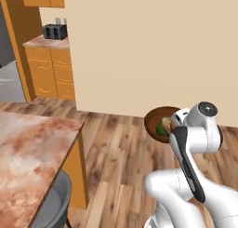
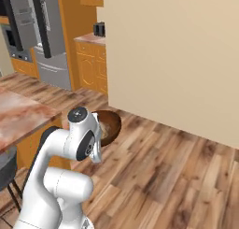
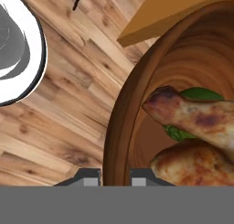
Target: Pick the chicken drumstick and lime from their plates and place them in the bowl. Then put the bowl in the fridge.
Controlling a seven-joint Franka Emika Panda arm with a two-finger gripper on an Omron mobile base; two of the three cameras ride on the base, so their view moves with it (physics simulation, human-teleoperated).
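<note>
You have one tall grey stainless-steel fridge (image 2: 44,29) standing far back at the left of the right base view, between orange cabinets, with its long vertical handles showing. One pale beige wall (image 1: 153,50) fills the middle of both base views, and wooden plank floor (image 2: 168,176) runs under the arm. One reddish marble worktop (image 1: 28,162) sits at the lower left of the left base view, with a grey chair (image 1: 53,206) tucked just beside its edge.

You are carrying one round dark brown bowl (image 3: 121,122) held up over the floor, in front of the arm's wrist. The fingers (image 3: 115,175) are nearly together, one tip on each side of the bowl's rim, clamped on it; the rim passes between them at the bottom of the hand view.

Inside the bowl the hand view gives you the lumpy brown-and-tan chicken drumstick (image 3: 196,118), which reads as two browned lobes, lying over one dark-green lime (image 3: 201,94) that peeks out above and below it. The left base view shows the lime only as a green spot; in the right base view the contents are too blurred to tell.

One black toaster (image 1: 56,31) stands on the far cabinet top.
</note>
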